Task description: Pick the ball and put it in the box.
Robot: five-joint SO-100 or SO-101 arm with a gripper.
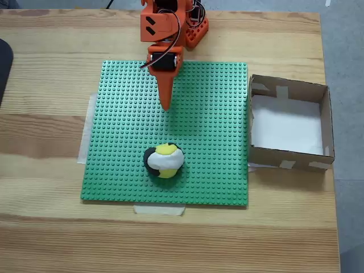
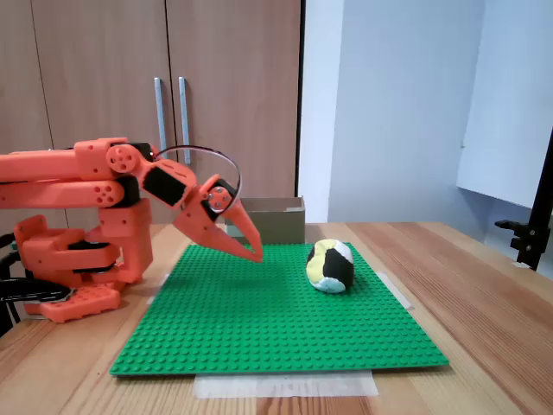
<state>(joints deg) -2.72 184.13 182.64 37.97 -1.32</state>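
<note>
One ball, one box, one pincer.

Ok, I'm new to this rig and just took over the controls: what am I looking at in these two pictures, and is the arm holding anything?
The orange machine is a small robot arm bolted at one end of a wooden table. Its tip is a two-finger pincer, which looks shut and holds nothing.

One fixed view looks down from above, with the arm's base at the top edge. The other fixed view stands low at the table's side, with the arm on the left.

On the table lies a green studded baseplate, taped down. On it sits the ball, patched yellow, white and black, apart from the pincer, which hangs above the plate. In the view from above, the cardboard box stands beside the plate's right edge, white inside and empty. In the side view it shows behind the plate.

The ball is not yet picked up.
</note>
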